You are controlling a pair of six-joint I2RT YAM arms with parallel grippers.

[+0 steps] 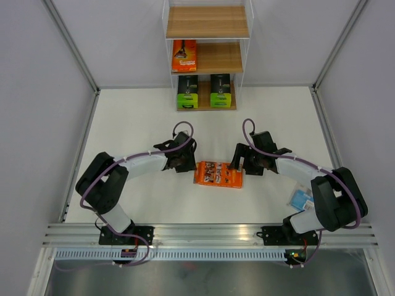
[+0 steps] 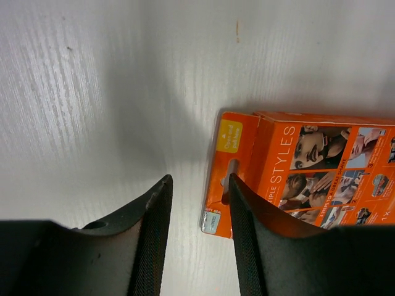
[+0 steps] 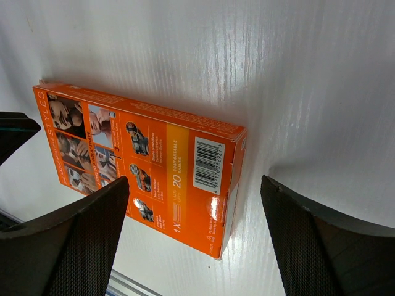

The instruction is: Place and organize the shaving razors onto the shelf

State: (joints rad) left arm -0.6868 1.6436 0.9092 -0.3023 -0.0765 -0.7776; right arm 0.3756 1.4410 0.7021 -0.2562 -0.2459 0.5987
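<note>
1. A flat orange cardboard razor pack (image 1: pixel 218 174) lies printed back up on the white bench (image 1: pixel 136 123), between the two hands and well apart from the shelf.
2. The left hand (image 2: pixel 199 185) is partly open and grips nothing. One black finger (image 2: pixel 247 234) overlaps the pack's hang tab, and bare bench shows in the gap.
3. The right hand (image 3: pixel 194 185) is spread wide, also gripping nothing, and the pack's barcode end lies in view between its fingers.
4. The tall shelf (image 1: pixel 207 21), made of wooden boards in a thin white frame, carries a second orange pack (image 1: pixel 184 55) on its middle board. Two green-and-black packs (image 1: pixel 187 91) (image 1: pixel 220 90) stand side by side on the bottom board.
5. A light blue blister pack (image 1: pixel 301 199) lies on the bench beside the right arm (image 1: pixel 333 200).
</note>
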